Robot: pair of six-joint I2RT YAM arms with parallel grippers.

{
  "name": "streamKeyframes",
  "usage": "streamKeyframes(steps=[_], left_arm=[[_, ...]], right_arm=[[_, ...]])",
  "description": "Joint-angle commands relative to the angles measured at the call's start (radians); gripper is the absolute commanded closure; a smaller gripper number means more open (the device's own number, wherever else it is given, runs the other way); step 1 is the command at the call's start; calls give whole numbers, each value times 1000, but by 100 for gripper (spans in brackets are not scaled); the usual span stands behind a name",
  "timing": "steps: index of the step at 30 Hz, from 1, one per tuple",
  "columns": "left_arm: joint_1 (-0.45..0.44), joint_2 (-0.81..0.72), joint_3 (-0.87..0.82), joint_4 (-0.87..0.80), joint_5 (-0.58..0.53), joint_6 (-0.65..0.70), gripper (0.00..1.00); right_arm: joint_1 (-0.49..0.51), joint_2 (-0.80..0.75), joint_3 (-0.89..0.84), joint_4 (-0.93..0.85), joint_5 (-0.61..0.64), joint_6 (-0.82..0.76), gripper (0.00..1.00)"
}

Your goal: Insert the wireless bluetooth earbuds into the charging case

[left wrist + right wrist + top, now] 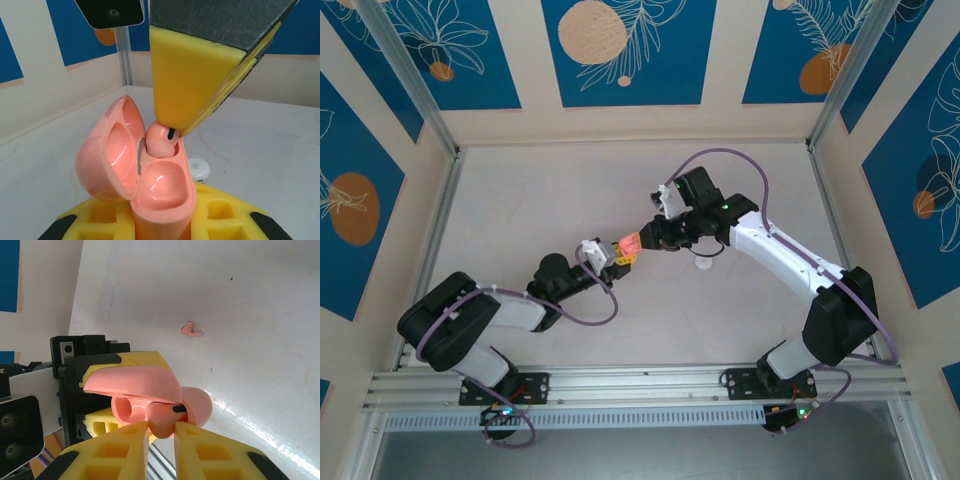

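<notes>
The salmon-pink charging case (165, 200) stands upright with its lid (107, 155) swung open to the left, and my left gripper (160, 222) is shut on its lower body. One coral-pink earbud (161, 140) sits partly in the case's far socket. My right gripper (162, 432) is partly open at this earbud (162, 422), coming down from above. The near socket (165, 182) holds nothing. The second earbud (190, 330) lies loose on the table. From above, both grippers meet at the case (630, 245) in mid-table.
A white round disc (200, 169) lies on the table to the right of the case, under the right arm (703, 265). An aluminium rail (620, 385) runs along the table's near edge. Patterned walls close in the back and both sides.
</notes>
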Motion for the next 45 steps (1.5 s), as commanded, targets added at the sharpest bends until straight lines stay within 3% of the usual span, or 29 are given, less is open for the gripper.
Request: streamKeyframes(steps=[1,11,20,25,38,45], left_arm=[[-10,-29,2,24,19,25,100],[-10,-49,2,-5,17,33,100],[-11,-57,0,-18,6,28,100],[-10,-65,-6,-27,-7,22,100],[3,-113,-5,-111,-31,-22,100],[59,-199,3,-255,-26,-60,100]], right_arm=[[7,19,42,-32,9,-14,82],[7,38,59,-68,57,-10,83],[6,-24,26,16,-4,-7,71],[-5,-98,-6,67,-14,-2,70],[-9,-196,-68,32,71,-16,70],[9,-193,-63,-29,138,-14,70]])
